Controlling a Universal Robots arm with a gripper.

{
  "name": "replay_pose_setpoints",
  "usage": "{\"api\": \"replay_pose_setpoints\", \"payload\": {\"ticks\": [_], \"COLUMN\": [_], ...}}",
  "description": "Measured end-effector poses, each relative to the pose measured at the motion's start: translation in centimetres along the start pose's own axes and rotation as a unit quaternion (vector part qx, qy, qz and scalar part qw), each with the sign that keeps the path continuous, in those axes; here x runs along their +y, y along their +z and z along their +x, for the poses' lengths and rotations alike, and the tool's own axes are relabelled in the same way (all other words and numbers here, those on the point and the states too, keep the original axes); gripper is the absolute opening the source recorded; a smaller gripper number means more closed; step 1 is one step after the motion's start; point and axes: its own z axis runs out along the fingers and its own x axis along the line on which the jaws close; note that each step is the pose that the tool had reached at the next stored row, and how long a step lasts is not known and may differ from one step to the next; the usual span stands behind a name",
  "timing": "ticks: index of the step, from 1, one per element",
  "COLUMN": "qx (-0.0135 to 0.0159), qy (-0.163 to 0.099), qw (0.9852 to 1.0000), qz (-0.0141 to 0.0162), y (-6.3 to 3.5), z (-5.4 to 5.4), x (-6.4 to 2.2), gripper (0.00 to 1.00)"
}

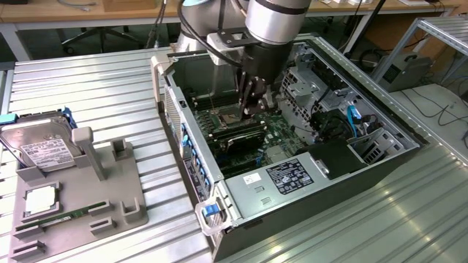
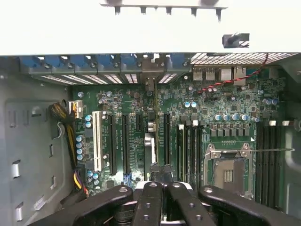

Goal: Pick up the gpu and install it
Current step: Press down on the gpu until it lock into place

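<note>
My gripper reaches down inside the open computer case, over the motherboard. In the wrist view the gripper is shut and empty, clear of the gpu. The gpu appears edge-on as a thin dark strip running from near the fingers toward the case's rear. It stands upright over the motherboard, among the long black expansion slots. Its silver bracket end lies at the rear slot openings. Whether the card's edge is seated in a slot is hidden.
Beside the card are the empty CPU socket and the black RAM slots. On the exterior view's left, a grey holder tray carries a hard drive, a CPU and a green RAM stick. The case's power supply sits at the near end.
</note>
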Motion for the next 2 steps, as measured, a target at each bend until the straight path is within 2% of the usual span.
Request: {"api": "replay_pose_setpoints", "payload": {"ticks": [1,2], "qx": [0.0013,0.0013], "qy": [0.0,0.0], "qw": [1.0,1.0], "qz": [0.0,0.0], "y": [-0.66,-0.66], "z": [-0.05,-0.05], "x": [0.01,0.01], "gripper": [0.11,0.11]}}
